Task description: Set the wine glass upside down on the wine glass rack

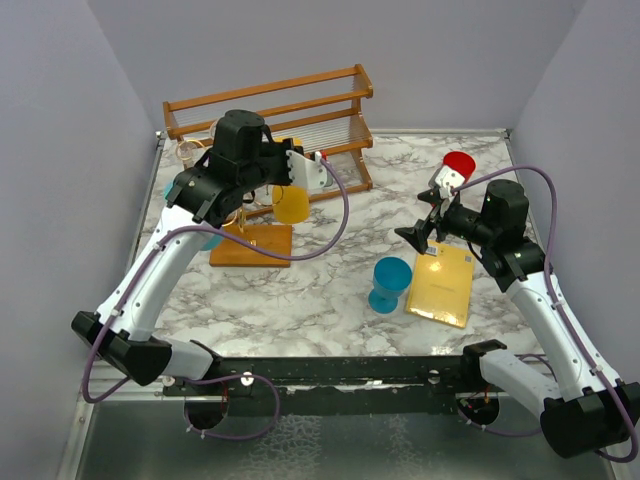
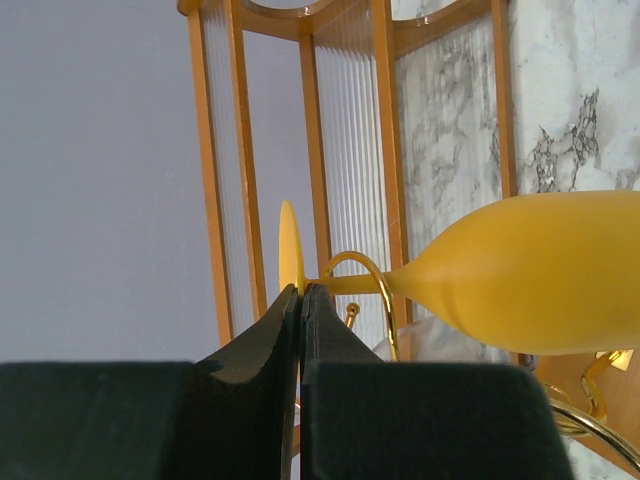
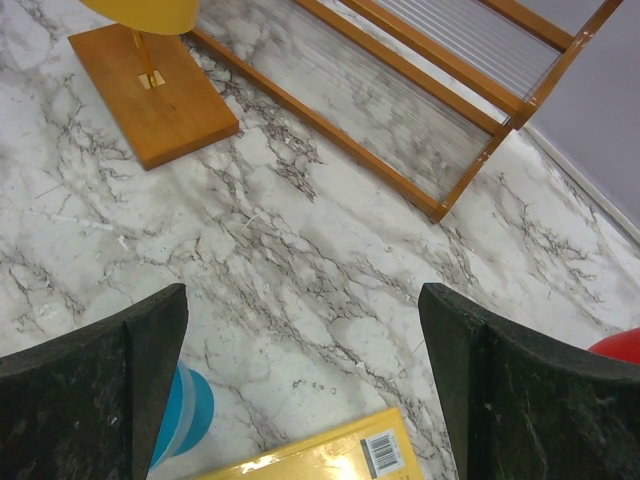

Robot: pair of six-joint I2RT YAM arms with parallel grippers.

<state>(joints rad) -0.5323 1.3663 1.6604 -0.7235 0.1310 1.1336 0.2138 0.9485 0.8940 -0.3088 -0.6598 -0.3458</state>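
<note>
While the left hand (image 2: 300,295) pinches the wine glass (image 2: 530,270) by its foot, stem inside a wine glass rack (image 1: 250,245) loop, the right hand (image 3: 300,320) hangs open.

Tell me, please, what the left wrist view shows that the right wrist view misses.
Only the left wrist: the thin stem and flat foot of the yellow wine glass, a gold wire loop of the rack curving past the stem, and the left gripper, jaws shut at the foot's rim. Only the right wrist: a blue plastic cup, a yellow book with a barcode, a red object at the edge, and the right gripper, jaws wide open. Both: the glass's bowl, the slatted wooden shelf, the marble table.
</note>
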